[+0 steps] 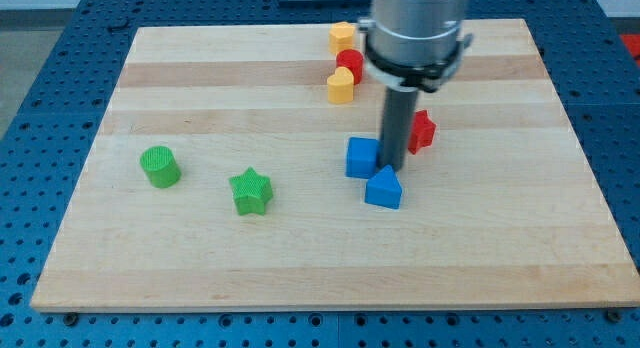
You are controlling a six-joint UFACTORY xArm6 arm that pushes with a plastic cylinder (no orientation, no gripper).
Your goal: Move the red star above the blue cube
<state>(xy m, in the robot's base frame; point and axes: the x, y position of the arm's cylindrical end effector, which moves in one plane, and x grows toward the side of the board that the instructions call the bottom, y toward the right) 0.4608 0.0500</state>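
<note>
Bright, even overhead light falls on the pale wooden board (pixel 200 88), leaving only small soft shadows at the base of the green cylinder block (pixel 160 167) and green star block (pixel 251 191), no glare, mild softness throughout, and the board's far edge narrower than its near edge.

green cylinder (pixel 160 167), green star (pixel 251 191), blue wedge-topped block (pixel 383 188), two yellow blocks (pixel 341 86), red cylinder (pixel 349 63), wooden board (pixel 200 258)

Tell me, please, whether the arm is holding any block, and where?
Nothing is held: my tip is a bare rod, standing between the blue cube and the red star.
</note>
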